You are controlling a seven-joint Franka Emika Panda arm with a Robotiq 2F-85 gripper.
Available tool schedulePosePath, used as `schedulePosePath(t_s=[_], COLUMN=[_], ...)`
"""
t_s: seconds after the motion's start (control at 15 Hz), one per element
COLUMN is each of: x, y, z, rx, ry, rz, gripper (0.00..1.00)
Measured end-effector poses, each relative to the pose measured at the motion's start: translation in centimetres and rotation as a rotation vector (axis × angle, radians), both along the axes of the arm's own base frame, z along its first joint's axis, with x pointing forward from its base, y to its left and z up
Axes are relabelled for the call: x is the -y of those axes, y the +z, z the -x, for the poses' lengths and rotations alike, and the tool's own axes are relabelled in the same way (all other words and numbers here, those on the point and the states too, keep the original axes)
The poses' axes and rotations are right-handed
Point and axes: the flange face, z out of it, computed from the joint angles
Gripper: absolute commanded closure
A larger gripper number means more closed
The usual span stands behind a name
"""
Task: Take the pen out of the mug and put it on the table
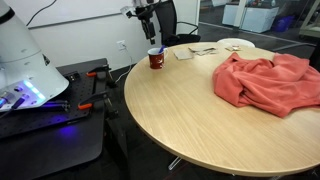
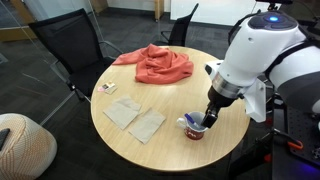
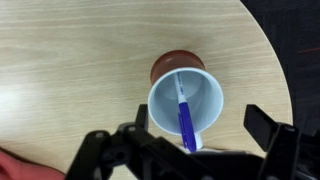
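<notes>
The dark red mug (image 3: 170, 66) with a white inside stands near the edge of the round wood-grain table (image 3: 70, 60). It shows in both exterior views (image 1: 156, 60) (image 2: 194, 129). The blue pen (image 3: 185, 118) leans inside it, its upper end sticking over the rim toward the camera. My gripper (image 3: 200, 128) is open just above the mug, with one finger to the left of the rim and the other out to the right. It touches neither pen nor mug. In the exterior views the gripper (image 1: 152, 38) (image 2: 207, 119) points down over the mug.
A red cloth (image 1: 265, 80) (image 2: 155, 65) lies crumpled on the table. Two paper sheets (image 2: 135, 119) and a small card (image 2: 108, 88) lie flat. A white pouf (image 1: 235, 44) sits past the far edge. Black chairs (image 2: 60, 50) stand around the table, and the table edge (image 3: 262, 60) is close to the mug.
</notes>
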Motion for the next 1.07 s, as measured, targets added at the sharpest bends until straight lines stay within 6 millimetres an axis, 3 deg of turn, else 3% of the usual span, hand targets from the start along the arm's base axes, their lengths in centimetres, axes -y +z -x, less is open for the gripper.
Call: schedulePosePath(t_s=[0.2, 0.47, 0.67, 1.07], x=[-0.3, -1.0, -1.4, -1.5], y=[-0.9, -1.7, -2.2, -3.1], z=[-0.8, -1.3, -1.5, -1.7], rx=[0.006, 0.003, -0.003, -0.013], ry=[-0.003, 0.006, 0.003, -0.007], rz=[-0.005, 0.001, 0.003, 0.006], gripper=[0.39, 0.39, 0.53, 0.56])
